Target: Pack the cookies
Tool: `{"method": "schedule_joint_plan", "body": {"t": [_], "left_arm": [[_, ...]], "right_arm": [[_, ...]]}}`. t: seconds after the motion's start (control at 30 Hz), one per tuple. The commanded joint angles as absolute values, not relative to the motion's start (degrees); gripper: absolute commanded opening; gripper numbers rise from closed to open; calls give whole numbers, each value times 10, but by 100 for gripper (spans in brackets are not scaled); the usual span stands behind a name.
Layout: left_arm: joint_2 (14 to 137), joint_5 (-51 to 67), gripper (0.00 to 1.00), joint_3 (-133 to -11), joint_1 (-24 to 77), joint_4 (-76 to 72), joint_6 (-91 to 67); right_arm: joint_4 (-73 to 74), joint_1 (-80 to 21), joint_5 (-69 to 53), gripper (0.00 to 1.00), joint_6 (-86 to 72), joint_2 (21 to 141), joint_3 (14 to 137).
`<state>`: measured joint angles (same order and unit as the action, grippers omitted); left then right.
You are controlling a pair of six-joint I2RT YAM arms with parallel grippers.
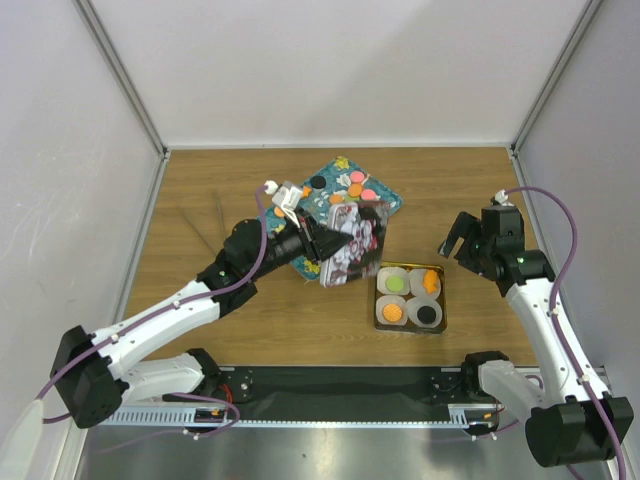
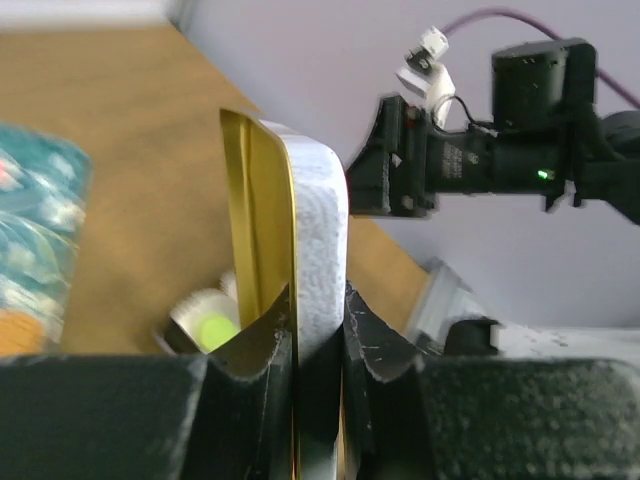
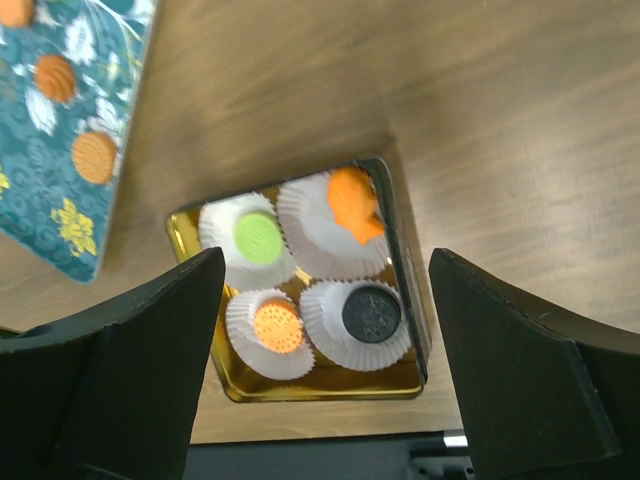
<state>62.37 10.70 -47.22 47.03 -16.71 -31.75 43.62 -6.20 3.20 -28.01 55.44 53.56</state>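
A gold tin (image 1: 441,300) holds four white paper cups with cookies: green (image 1: 396,284), orange (image 1: 431,281), orange (image 1: 393,313) and black (image 1: 427,314). More cookies (image 1: 355,188) lie on the teal floral tray (image 1: 325,172). My left gripper (image 1: 322,243) is shut on the tin's patterned lid (image 1: 352,248) and holds it roughly flat in the air just left of the tin. In the left wrist view the lid (image 2: 318,220) is between my fingers (image 2: 375,340). My right gripper (image 1: 462,238) is open and empty, right of the tin. In the right wrist view it (image 3: 328,290) is above the tin (image 3: 300,385).
The teal tray (image 3: 60,130) lies behind and left of the tin, with orange cookies (image 3: 95,156) on it. White walls stand round the wooden table. A black strip (image 1: 350,385) runs along the near edge between the arm bases.
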Motion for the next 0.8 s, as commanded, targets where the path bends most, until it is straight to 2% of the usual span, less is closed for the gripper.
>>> {"method": "schedule_joint_plan", "body": {"t": [0.0, 0.13, 0.17, 0.27, 0.5, 0.77], "left_arm": [[637, 232, 0, -418, 459, -278, -471], [669, 265, 0, -375, 459, -366, -531], [672, 267, 0, -371, 459, -387, -543], [681, 266, 1, -352, 457, -419, -561], [708, 286, 2, -322, 443, -500, -615], [689, 305, 2, -316, 416, -482, -611]], "right_arm": [[400, -55, 40, 88, -294, 519, 513], [389, -54, 26, 81, -301, 517, 482], [388, -54, 18, 75, -302, 517, 467], [374, -54, 5, 67, -305, 517, 440], [330, -65, -12, 59, -335, 533, 379], [296, -98, 42, 48, -354, 555, 346]]}}
